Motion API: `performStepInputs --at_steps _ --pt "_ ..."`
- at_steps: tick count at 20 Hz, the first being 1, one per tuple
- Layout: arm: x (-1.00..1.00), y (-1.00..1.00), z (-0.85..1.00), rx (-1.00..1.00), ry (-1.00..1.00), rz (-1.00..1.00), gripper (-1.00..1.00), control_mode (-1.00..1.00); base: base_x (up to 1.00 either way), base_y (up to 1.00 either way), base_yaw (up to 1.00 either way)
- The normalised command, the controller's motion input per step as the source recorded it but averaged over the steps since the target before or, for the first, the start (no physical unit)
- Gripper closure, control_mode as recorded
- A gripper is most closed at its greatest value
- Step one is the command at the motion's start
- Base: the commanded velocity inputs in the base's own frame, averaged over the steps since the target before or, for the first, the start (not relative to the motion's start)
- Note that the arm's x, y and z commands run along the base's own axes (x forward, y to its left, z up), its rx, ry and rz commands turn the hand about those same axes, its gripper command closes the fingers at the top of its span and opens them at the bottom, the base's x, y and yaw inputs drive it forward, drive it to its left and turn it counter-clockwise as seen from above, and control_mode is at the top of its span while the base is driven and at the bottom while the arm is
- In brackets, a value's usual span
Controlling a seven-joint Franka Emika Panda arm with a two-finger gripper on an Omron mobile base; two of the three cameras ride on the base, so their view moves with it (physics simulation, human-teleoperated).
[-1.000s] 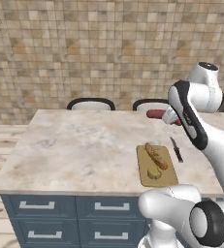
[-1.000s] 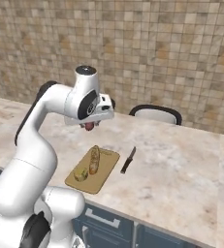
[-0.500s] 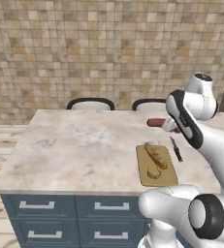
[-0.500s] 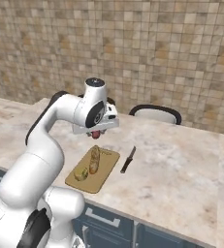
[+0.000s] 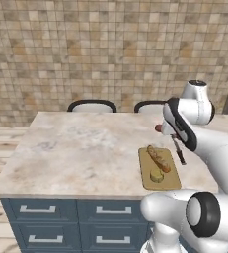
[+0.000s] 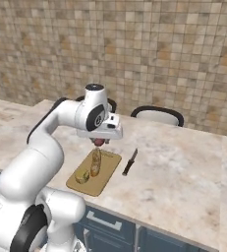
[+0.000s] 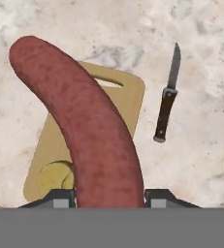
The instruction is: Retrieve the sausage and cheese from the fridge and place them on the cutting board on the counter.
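My gripper [image 6: 101, 138] is shut on the reddish-brown sausage [image 7: 84, 121], which hangs just above the far end of the cutting board [image 6: 110, 162]. The sausage's red end [image 5: 158, 128] sticks out beside the hand. On the light-brown board [image 5: 145, 170] lies the pale yellow cheese [image 5: 156, 176], at its near end. An orange-brown elongated item [image 5: 158, 158] lies along the board's middle. In the hand view the cheese [image 7: 53, 178] peeks out left of the sausage. The board rests on the beige stone counter [image 5: 76, 148]. The fridge is out of view.
A dark-handled knife [image 6: 129, 162] lies on the counter just right of the board, also seen as the knife [image 7: 167, 104] in the hand view. Two black-rimmed stools [image 5: 92, 105] stand behind the island. Navy drawers [image 5: 46, 210] face the base.
The hand has come down and toward the cutting board with the sausage still held. Board, cheese and knife have not moved.
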Motion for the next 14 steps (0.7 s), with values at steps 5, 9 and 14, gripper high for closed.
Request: performStepInputs --at_steps 5,9,14 --pt "-0.03 -0.01 -0.5 0.03 0.0 -0.16 1.0 -1.0 0.0 0.0 0.0" --pt "0.0 0.0 -0.48 0.02 0.0 -0.03 1.0 -1.0 0.0 0.0 0.0" --pt "0.13 0.0 -0.47 0.0 0.0 0.01 1.0 -1.0 0.0 0.0 0.0"
